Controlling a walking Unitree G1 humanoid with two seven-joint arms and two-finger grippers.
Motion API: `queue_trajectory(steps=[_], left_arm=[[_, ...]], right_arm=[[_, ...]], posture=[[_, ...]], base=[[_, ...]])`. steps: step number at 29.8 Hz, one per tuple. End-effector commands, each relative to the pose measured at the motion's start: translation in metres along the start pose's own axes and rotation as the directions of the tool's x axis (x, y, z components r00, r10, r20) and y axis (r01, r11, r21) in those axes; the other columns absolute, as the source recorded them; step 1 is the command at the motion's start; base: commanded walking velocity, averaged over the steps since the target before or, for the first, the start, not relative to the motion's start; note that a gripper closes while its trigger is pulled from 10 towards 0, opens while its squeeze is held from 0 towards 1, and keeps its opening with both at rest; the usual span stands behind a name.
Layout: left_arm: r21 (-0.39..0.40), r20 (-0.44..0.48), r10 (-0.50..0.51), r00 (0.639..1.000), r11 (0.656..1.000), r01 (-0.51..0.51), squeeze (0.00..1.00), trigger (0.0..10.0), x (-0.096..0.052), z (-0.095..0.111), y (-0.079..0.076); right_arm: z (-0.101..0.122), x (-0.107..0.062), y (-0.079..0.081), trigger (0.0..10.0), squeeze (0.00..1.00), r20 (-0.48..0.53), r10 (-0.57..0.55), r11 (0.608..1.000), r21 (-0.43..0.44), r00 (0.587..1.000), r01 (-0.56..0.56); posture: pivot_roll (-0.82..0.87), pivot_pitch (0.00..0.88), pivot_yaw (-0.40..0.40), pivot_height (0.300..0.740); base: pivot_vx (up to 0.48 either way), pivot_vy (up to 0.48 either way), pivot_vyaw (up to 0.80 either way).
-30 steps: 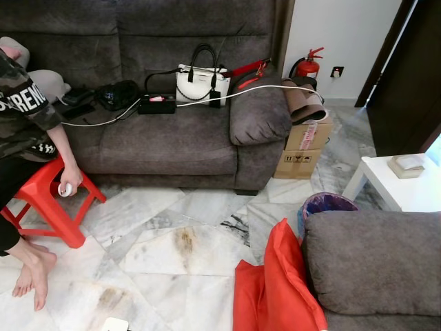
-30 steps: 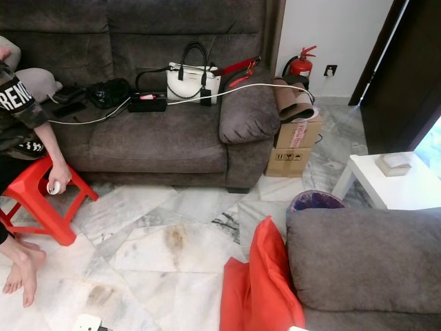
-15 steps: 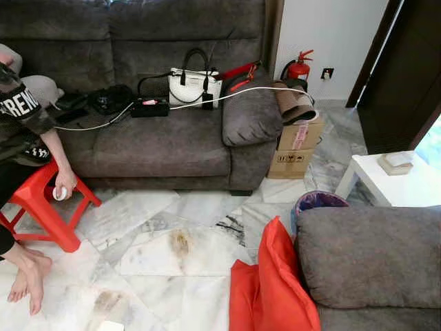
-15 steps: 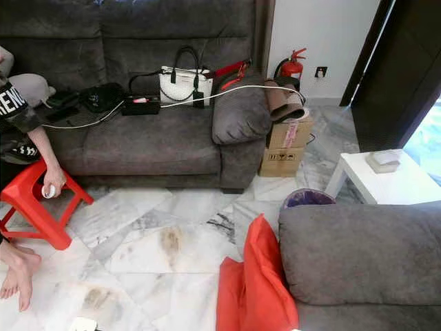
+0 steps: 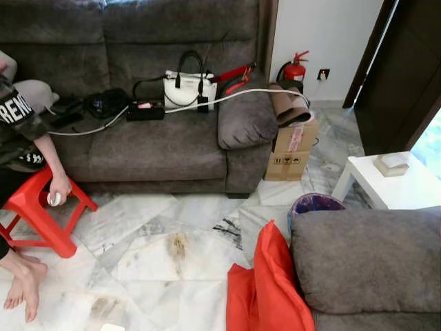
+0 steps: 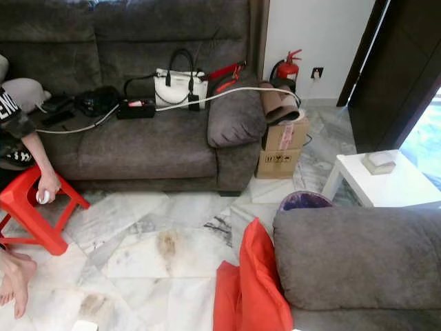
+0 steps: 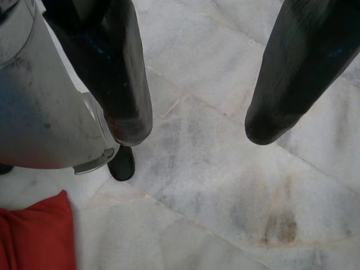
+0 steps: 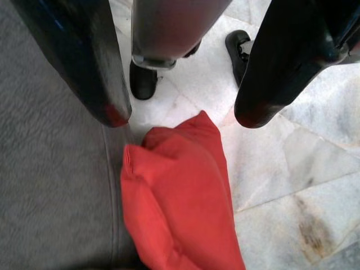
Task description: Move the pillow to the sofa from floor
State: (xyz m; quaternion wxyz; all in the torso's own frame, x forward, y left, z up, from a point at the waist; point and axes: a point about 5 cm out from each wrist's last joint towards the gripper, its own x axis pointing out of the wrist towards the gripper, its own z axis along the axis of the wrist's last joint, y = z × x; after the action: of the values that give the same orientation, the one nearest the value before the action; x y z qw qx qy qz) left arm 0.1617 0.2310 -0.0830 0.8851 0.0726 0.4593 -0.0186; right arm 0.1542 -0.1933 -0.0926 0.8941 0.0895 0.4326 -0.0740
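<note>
The red pillow [image 5: 272, 289] stands on the marble floor [image 5: 172, 262], leaning against the side of the near grey sofa [image 5: 372, 262], with its lower part spread flat on the tiles beside that sofa. In the right wrist view the pillow [image 8: 180, 208] lies against the sofa's grey side, and the right hand [image 8: 180, 115] hangs above it with its two black fingers spread apart and holding nothing. The left hand [image 7: 199, 129] hangs over bare marble with its fingers likewise spread and empty, a red corner of the pillow [image 7: 34, 236] just off to one side. Behind the near sofa's arm sits a bin with a purple liner [image 5: 315, 204], and beyond that a white tabletop [image 5: 393, 186] carrying a small box [image 5: 389, 163]. Across the floor from the near sofa stands a second grey sofa [image 5: 151, 138] with a white handbag [image 5: 185, 86], a black bag [image 5: 105, 103] and a white cable [image 5: 234, 95] on its seat. A cardboard box [image 5: 293, 148] sits beside that far sofa's arm, with a fire extinguisher [image 5: 295, 69] behind it by the wall. Far from the near sofa, a person [image 5: 21, 131] sits barefoot on a red stool [image 5: 38, 214], one hand [image 5: 58, 189] holding a small white object.
</note>
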Motion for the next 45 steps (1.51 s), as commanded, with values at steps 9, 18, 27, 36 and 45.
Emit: queue_trajectory(steps=[9, 18, 27, 36, 45], left_arm=[[-0.007, -0.016, 0.014, 1.0, 1.0, -0.014, 0.0, 10.0, -0.002, -0.006, 0.004], [-0.004, 0.028, 0.005, 1.0, 1.0, -0.005, 0.0, 10.0, 0.001, 0.006, 0.0], [0.012, 0.142, -0.017, 0.99, 1.0, 0.016, 0.0, 10.0, 0.006, 0.035, -0.005], [0.021, 0.538, -0.048, 0.842, 0.999, 0.043, 0.0, 10.0, -0.005, 0.112, 0.0], [-0.032, 0.788, 0.068, 0.612, 0.997, -0.071, 0.0, 10.0, -0.058, 0.141, 0.026]], right_arm=[[-0.003, -0.001, 0.002, 10.0, 0.0, -0.01, 0.003, 1.0, 0.0, 1.0, -0.003], [-0.003, -0.001, -0.001, 10.0, 0.0, -0.007, -0.01, 1.0, 0.011, 1.0, 0.01], [-0.002, -0.001, -0.002, 10.0, 0.0, -0.004, -0.014, 1.0, 0.012, 1.0, 0.014], [0.033, 0.004, 0.001, 10.0, 0.0, 0.174, 0.032, 0.998, 0.046, 0.984, -0.04], [0.074, -0.009, -0.023, 10.0, 0.0, 0.483, 0.03, 0.986, 0.127, 0.875, -0.104]], posture=[[0.11, 0.096, 0.059, 0.74], [0.11, 0.098, 0.059, 0.74], [0.11, 0.099, 0.059, 0.74], [0.11, 0.098, 0.052, 0.74], [0.12, 0.103, 0.045, 0.74]], base=[[0.226, 0.0, 0.0], [0.0, 0.0, 0.0], [0.0, 0.0, 0.0], [0.0, 0.0, 0.0], [0.0, 0.0, 0.0]])
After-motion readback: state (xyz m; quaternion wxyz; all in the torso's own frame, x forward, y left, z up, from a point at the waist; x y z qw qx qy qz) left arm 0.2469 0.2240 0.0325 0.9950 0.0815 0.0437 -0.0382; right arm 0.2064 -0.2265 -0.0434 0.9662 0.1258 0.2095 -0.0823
